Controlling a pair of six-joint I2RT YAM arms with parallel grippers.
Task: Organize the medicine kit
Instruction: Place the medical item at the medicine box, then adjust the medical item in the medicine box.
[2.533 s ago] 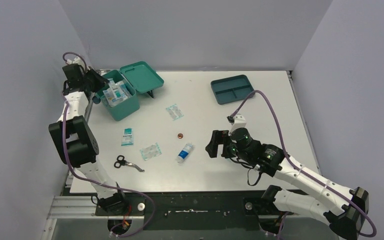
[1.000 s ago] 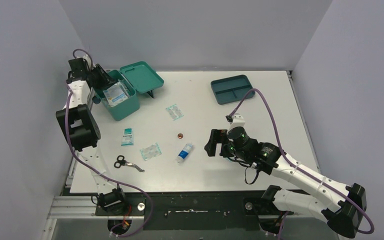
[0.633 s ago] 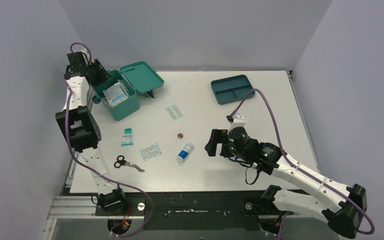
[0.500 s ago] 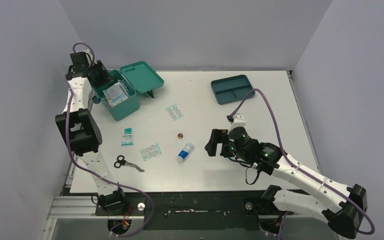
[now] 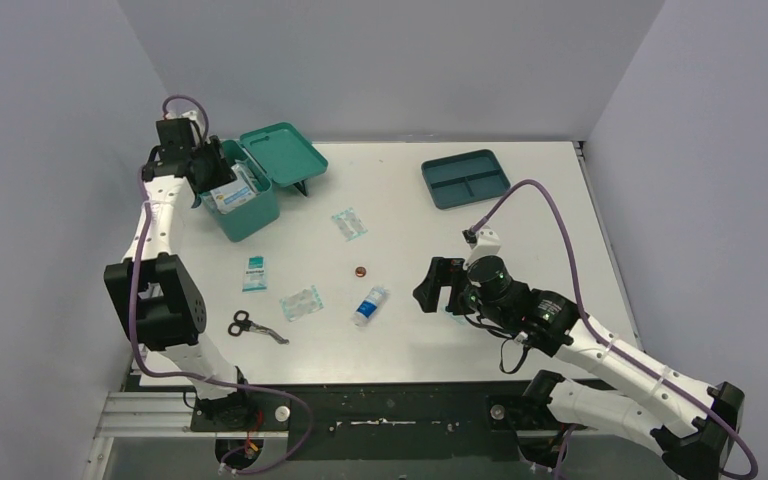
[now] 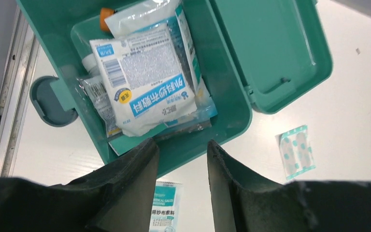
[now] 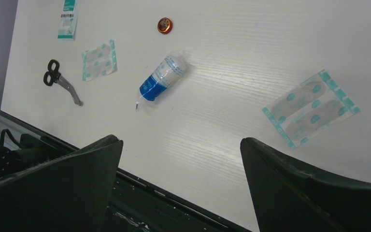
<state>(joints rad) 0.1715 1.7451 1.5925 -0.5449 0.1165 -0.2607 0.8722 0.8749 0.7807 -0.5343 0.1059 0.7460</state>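
I judge the medicine kit (image 5: 248, 212) rigid and light; I'd grip a wall. Left pincer (image 6: 182, 145) apart, empty; right pincer (image 7: 181, 142) wide apart.

White rectangular tabletop (image 5: 520, 250) with faint wood grain, closed in by a plain pale grey back wall (image 5: 390, 60), left wall (image 5: 30, 200) and right wall (image 5: 720, 180); silver slotted aluminium rail (image 5: 140, 412) and black mounting plate (image 5: 390, 402) along the near edge; light even, shadows soft.

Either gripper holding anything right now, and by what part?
Nothing is held: left gripper stands open and empty above the medicine kit, right gripper wide open over the table.
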